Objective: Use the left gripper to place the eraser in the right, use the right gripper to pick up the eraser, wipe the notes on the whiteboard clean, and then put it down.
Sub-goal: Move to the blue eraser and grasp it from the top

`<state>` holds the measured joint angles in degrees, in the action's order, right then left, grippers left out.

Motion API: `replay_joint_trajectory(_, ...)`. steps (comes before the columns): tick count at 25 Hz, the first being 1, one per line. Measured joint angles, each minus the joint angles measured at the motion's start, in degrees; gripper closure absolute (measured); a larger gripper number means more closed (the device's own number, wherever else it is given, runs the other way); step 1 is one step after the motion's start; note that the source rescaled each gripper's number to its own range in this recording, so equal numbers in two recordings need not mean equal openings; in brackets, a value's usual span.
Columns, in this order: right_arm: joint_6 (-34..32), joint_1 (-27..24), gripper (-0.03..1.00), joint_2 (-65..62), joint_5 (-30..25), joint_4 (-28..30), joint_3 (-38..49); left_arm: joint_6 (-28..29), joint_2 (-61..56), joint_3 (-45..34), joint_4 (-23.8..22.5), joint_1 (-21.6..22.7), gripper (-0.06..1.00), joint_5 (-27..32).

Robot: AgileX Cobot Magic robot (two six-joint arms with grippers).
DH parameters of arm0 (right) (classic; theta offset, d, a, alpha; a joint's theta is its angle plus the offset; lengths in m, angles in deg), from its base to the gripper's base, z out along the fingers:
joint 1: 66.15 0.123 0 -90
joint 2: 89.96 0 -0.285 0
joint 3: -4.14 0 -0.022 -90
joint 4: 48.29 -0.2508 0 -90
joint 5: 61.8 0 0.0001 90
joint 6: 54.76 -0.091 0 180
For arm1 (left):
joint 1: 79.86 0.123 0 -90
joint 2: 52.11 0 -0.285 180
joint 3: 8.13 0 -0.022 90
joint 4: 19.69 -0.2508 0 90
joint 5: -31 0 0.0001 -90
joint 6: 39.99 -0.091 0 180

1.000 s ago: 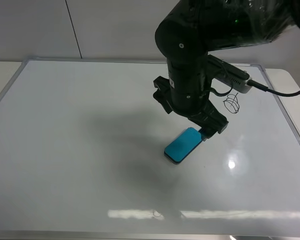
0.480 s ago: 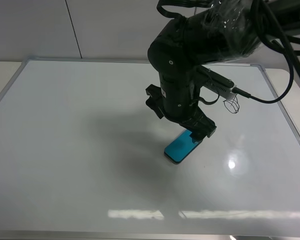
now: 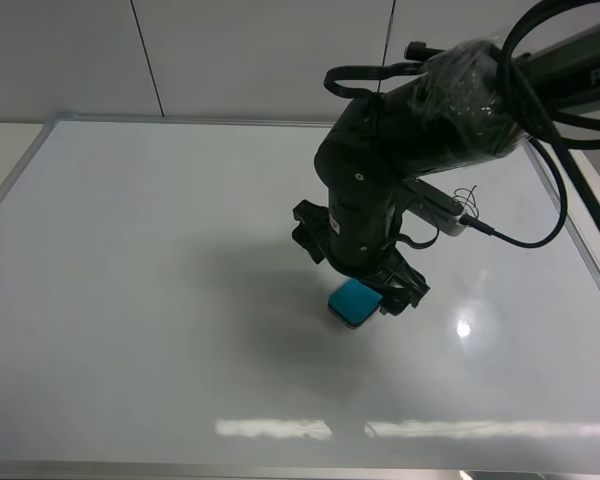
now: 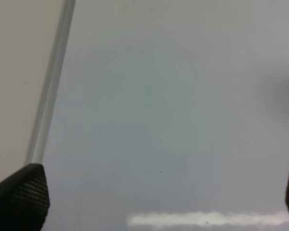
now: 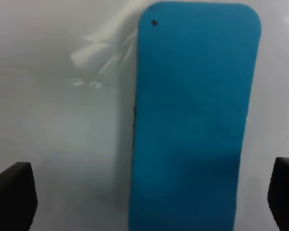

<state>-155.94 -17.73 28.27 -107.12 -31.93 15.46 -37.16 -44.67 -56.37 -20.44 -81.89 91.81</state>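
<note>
- The right gripper (image 5: 148, 197) hangs low over the small teal-blue rounded block eraser (image 3: 348, 301) with its jaws spread wide and nothing between the pads yet. The eraser lies flat on the large glossy whiteboard (image 3: 130, 280), a little right of the middle and well apart from every edge.
- In the right wrist view the eraser sits nearer one finger than the other. On closing, that finger would likely touch first and push the block sideways over the slick board, or turn it, before the other pad arrives.
- A skewed hold could tip the dark felt underside, so the wipe might smear rather than clean.
- Going too deep could press the fingertips onto the board, since the eraser is thin.
- The small black marker scribble of notes (image 3: 467, 200) lies towards the board's far right corner, partly hidden behind the arm in the high view, so its extent is hard to judge.
- The left gripper (image 4: 156, 197) is wide open and empty over bare board beside the silver-grey metal frame (image 4: 50, 86), out of the way.
- The board mirrors bright ceiling lights near its front edge. It rests on a pale counter (image 3: 0, 140), with pale wall panels behind.
</note>
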Motion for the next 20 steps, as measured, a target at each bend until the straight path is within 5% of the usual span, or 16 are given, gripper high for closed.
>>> replay_joint_trajectory(20, 0.69, -2.27, 0.05, 1.34, 2.09, -3.0, 0.95, 0.0, 0.0, 0.0, 0.0, 0.0, -0.06, 0.0)
